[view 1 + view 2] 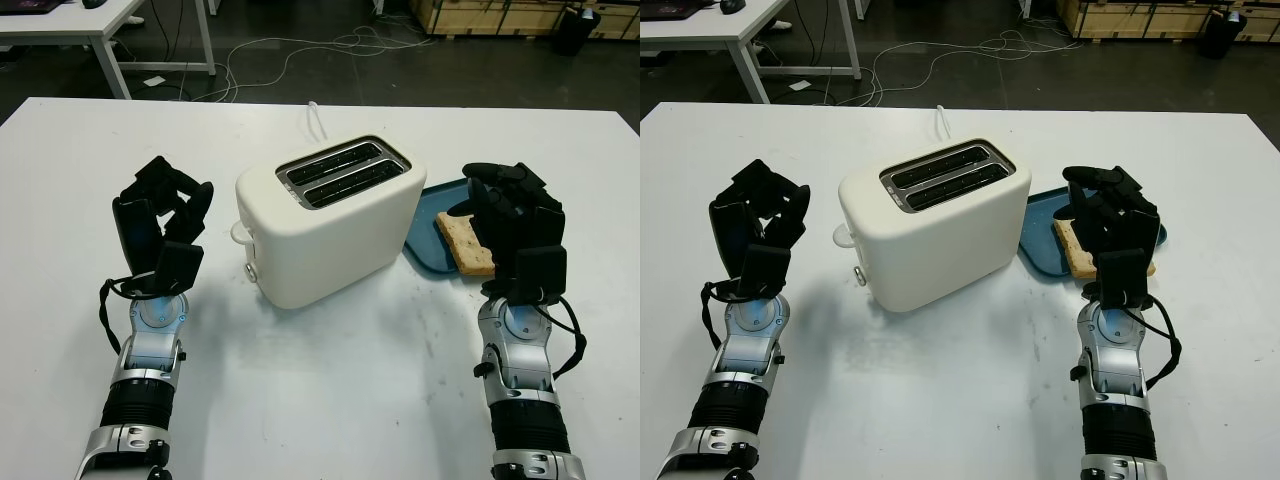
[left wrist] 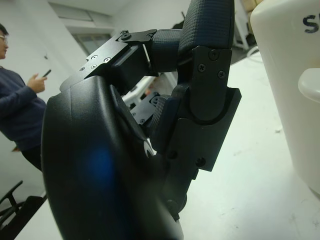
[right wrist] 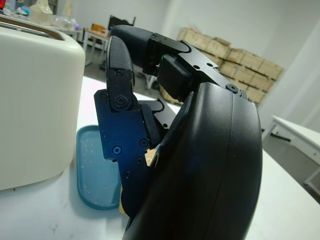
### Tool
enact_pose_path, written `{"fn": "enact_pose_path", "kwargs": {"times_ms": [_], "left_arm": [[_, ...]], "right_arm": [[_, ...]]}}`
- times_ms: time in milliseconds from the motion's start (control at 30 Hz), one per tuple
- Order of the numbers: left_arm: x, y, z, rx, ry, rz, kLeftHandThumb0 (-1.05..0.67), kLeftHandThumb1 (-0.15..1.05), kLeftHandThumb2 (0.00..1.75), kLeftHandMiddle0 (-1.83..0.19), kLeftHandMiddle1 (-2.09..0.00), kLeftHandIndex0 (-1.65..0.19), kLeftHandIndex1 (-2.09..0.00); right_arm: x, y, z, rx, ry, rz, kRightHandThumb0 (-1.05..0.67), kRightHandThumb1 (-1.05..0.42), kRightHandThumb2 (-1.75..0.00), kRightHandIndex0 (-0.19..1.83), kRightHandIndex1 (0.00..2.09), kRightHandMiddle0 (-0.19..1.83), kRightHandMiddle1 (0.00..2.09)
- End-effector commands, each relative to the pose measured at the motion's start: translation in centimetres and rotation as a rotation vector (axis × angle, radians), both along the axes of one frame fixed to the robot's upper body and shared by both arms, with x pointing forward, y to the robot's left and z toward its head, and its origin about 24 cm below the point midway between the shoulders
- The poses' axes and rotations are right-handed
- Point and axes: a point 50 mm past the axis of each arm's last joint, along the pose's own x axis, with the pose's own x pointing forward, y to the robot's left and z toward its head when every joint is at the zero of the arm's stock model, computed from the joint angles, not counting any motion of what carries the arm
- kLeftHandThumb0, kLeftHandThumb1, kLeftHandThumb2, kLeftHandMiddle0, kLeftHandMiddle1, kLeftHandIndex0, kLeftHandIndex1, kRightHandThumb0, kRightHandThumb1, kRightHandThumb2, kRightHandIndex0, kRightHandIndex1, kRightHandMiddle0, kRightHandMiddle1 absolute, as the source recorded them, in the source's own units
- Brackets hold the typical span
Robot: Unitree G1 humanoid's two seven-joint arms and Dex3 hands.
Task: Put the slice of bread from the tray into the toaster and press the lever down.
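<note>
A cream two-slot toaster [image 1: 335,225] stands mid-table with both slots [image 1: 342,173] empty. A white lever tab [image 1: 241,232] sticks out of its left end, in the raised position. To the right, a slice of bread [image 1: 463,244] lies flat on a blue tray [image 1: 428,232]. My right hand [image 1: 492,207] hovers just above the bread's right part, mostly closed and holding nothing; its fingers [image 3: 120,125] hang over the tray [image 3: 95,170]. My left hand [image 1: 165,215] is raised to the left of the toaster, closed, beside the toaster wall [image 2: 290,75].
The white table [image 1: 330,400] has free room in front of the toaster and on both sides. The toaster's white cord [image 1: 317,118] runs off the far edge. Desks, cables and boxes stand beyond on the floor. A person [image 2: 20,110] stands close by, to the left.
</note>
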Motion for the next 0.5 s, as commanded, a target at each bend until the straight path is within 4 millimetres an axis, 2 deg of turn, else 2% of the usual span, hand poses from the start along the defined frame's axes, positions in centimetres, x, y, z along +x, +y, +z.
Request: {"fn": "enact_pose_path", "kwargs": {"times_ms": [0,333,467], "left_arm": [[-0.07,-0.28,-0.1,-0.004,-0.002,-0.017,-0.94,0.92,0.3,-1.13,-1.67,-0.9,-1.48],[-0.05,-0.52,-0.15,-0.008,0.0,-0.022,-0.95,0.92,0.3,-1.13,-1.66,-0.92,-1.49],[-0.16,-0.39,-0.23,-0.016,-0.002,-0.017,-0.95,0.92,0.3,-1.13,-1.65,-0.91,-1.49]], "right_arm": [[-0.1,-0.18,0.11,-0.003,-0.003,-0.01,-0.39,-0.92,-0.23,0.88,1.34,0.92,0.81],[-0.3,-0.27,-0.11,-0.031,0.016,-0.001,-0.4,-0.92,-0.24,0.88,1.36,0.92,0.84],[-0.41,-0.85,0.04,-0.091,0.0,0.046,-0.43,-0.92,-0.24,0.83,1.36,0.85,0.89]]}}
